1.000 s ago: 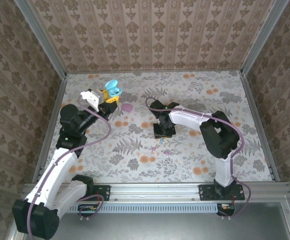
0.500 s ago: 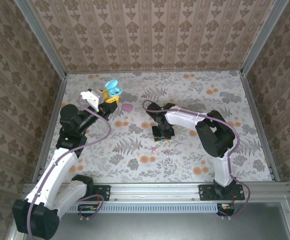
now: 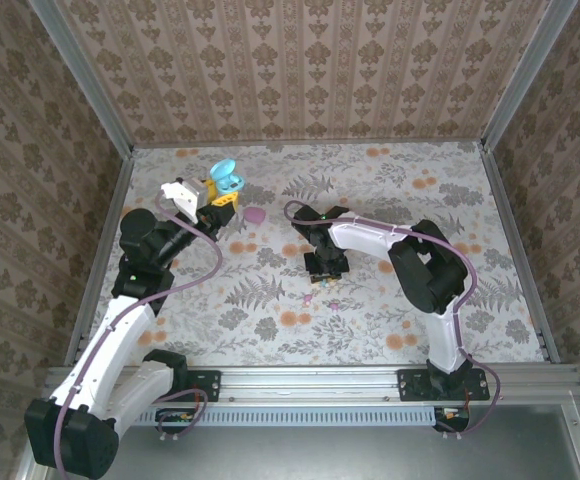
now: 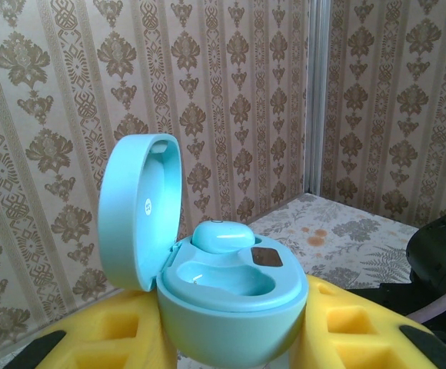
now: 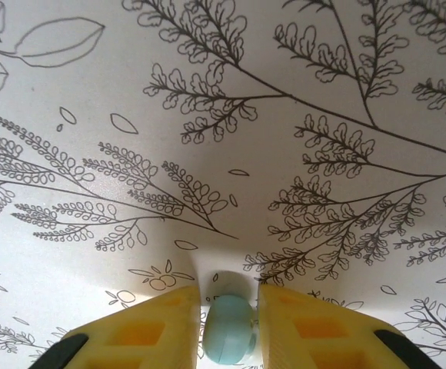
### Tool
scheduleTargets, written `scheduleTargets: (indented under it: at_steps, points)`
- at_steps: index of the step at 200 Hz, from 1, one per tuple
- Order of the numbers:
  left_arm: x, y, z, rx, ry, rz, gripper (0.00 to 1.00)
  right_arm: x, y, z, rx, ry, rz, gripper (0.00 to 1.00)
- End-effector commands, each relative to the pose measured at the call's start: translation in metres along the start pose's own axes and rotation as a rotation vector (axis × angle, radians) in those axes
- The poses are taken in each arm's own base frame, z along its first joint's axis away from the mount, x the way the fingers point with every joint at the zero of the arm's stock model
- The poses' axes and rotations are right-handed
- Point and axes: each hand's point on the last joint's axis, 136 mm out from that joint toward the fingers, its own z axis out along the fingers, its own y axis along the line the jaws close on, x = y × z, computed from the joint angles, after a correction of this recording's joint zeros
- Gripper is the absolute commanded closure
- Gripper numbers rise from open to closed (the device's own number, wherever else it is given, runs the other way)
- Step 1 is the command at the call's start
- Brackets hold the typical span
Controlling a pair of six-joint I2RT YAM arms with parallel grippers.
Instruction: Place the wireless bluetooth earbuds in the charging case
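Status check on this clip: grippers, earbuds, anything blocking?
Left gripper shut on open teal case, one earbud seated. Right gripper pinching teal earbud on table. Nothing blocking.

The teal egg-shaped case [image 4: 231, 307] stands upright and open in the left gripper [image 4: 234, 350], raised over the table's far left, with its lid [image 4: 138, 211] swung up on the left. One teal bud [image 4: 221, 234] sits in the rear well; the front well [image 4: 219, 278] is empty. A second teal bud [image 5: 229, 338] is pinched in the right gripper [image 5: 228, 301], down at the table. Two more tiny buds [image 3: 313, 297] [image 3: 335, 303] lie loose just beside it
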Motion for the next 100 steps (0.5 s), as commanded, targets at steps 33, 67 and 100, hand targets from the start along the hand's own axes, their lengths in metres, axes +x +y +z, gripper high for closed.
scheduleTargets:
  at_steps: [33,67,100]
  points:
    - [-0.019,-0.004,0.0,0.015,-0.05,0.031,0.69,-0.002,-0.004,-0.019,0.022,-0.046,-0.019,0.8]
    - [-0.013,-0.007,0.005,0.038,-0.039,0.014,0.69,-0.008,0.013,-0.066,-0.206,-0.153,0.01,0.8]
    - [-0.005,-0.01,0.014,0.076,-0.021,-0.004,0.68,-0.015,0.044,-0.152,-0.626,-0.294,0.017,0.8]
